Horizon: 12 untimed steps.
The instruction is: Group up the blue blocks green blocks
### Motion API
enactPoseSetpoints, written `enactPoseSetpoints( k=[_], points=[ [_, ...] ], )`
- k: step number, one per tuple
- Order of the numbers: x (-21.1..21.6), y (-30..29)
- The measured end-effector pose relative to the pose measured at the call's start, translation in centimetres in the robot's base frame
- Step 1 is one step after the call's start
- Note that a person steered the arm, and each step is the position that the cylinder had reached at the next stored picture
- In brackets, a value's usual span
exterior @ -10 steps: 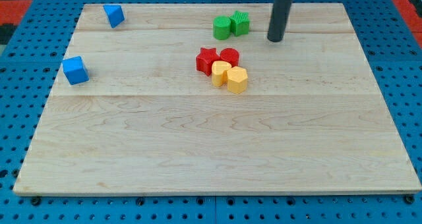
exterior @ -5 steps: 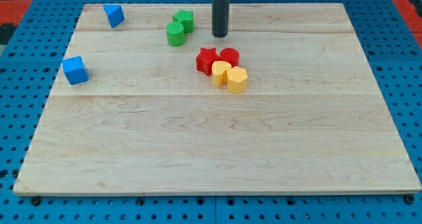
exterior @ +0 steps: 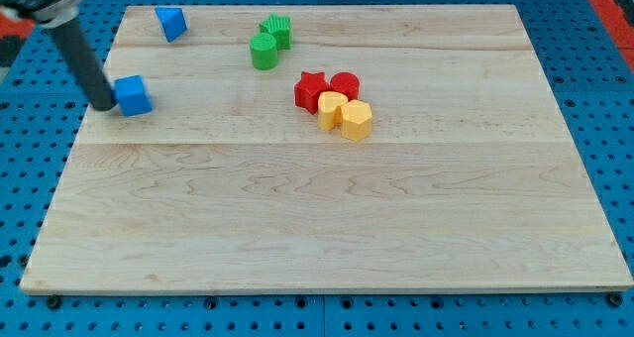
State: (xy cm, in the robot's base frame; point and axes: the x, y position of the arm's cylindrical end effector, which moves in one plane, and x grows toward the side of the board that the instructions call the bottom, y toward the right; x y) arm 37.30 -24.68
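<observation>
Tip: my tip (exterior: 103, 106), the matte dark rod's end, is pressed against the left face of the smooth blue cube (exterior: 133, 95); no gripper is fitted.
Blue wedge-like block (exterior: 170, 22): set near the pale wooden board (exterior: 297, 218)'s top-left corner.
Green blocks: a cylinder (exterior: 263, 52) and a ridged block (exterior: 277, 30), touching.
Centre: red star (exterior: 311, 90), red cylinder (exterior: 345, 83), two yellow blocks (exterior: 345, 114), clustered.

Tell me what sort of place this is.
Likely a robotics lab bench: a wooden board lies on a blue perforated mounting plate, with small coloured blocks like the blue cube, which my tip touches from the view's left.
</observation>
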Motion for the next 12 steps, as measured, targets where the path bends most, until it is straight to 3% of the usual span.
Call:
enactPoseSetpoints(
  k=[1, 2, 4, 5, 6, 7, 8, 9, 11, 12],
  points=[
    [-1.6, 5.4],
    [-0.4, 6.7],
    [-3.0, 12.3],
    [-4.6, 11.4],
    [-6.6, 4.2],
    [-12.1, -0.7],
    [-15.6, -0.6],
    [-13.2, 5.7],
    [-9.8, 12.8],
    [-9.8, 8.8]
  ],
)
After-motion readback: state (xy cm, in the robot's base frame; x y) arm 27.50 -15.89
